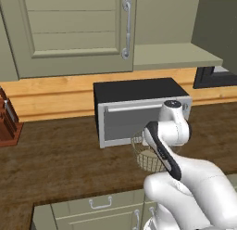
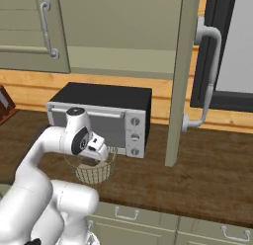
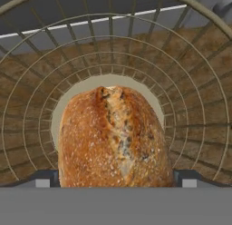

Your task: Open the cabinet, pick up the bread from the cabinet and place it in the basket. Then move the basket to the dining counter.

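The golden-brown bread point(image 3: 113, 138) is held above the pale base of the wire basket point(image 3: 190, 83), between my two fingertips. My gripper point(image 3: 116, 178) is closed on the bread and points down into the basket point(image 2: 94, 172), which stands on the dark wood worktop in front of the microwave. From the left base view my arm covers the right part of the basket point(image 1: 143, 156). The cabinet's left door point(image 1: 74, 29) is closed. Its right door point(image 2: 180, 76) is swung open, edge-on, with its silver handle point(image 2: 205, 81) facing right. The dining counter is out of view.
A black and silver microwave point(image 1: 139, 108) stands right behind the basket. A brown knife block point(image 1: 7, 122) sits at the left end of the worktop. Green drawer fronts point(image 1: 99, 206) run below the front edge. A dark window frame point(image 2: 232, 46) is at the right.
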